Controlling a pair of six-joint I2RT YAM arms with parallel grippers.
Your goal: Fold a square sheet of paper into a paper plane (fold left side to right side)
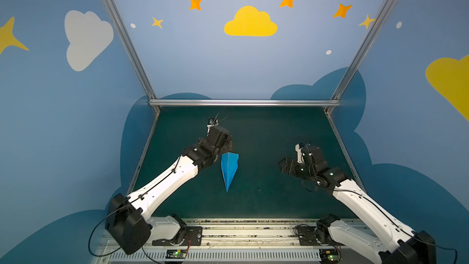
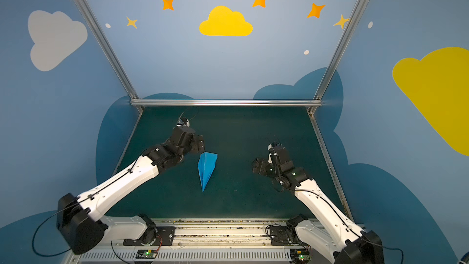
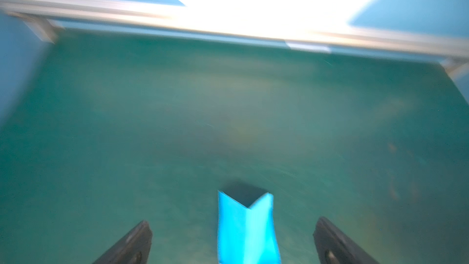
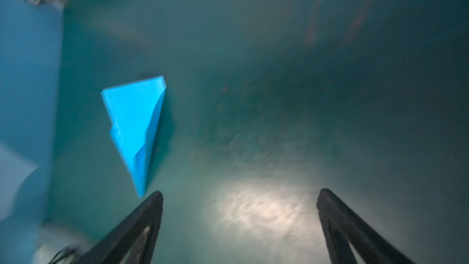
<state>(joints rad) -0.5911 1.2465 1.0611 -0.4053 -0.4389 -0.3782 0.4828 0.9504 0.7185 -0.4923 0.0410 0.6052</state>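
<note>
Walls: a blue booth [image 1: 203, 59] painted with clouds and stars closes the scene at 9, 12 and 3 o'clock in both top views.
Mat: a dark green mat [image 1: 266, 199] covers the tabletop, with an aluminium rail [image 1: 243, 102] running along its 12 o'clock edge.
Left arm: the left arm [image 1: 167, 181], white and black, comes in from 7 o'clock and ends just past the mat's middle.
Right arm: the right arm [image 1: 360, 204] comes in from 5 o'clock, and its wrist is turned towards 9 o'clock.
Paper plane: the paper plane [image 1: 229, 168] [image 2: 206, 170] lies on the mat near its middle, a slim sky-blue dart. Its sharp nose points to 6 o'clock and its broad tail to 12. A centre crease runs its whole length.
Left gripper: the left gripper [image 3: 233, 222] hangs over the tail, at about 11 o'clock from the plane's middle. Its fingers [image 3: 137, 242] are spread wide. In the left wrist view the tail [image 3: 246, 229] sits between them with mat showing on both sides. That view is blurred, but the paper seems to touch neither finger.
Right gripper: the right gripper [image 4: 240, 193] [image 1: 283, 165] sits at 3 o'clock from the plane and well apart from it. It is spread wide and holds nothing, with only mat between its fingers. The plane [image 4: 134, 125] lies outside them.
</note>
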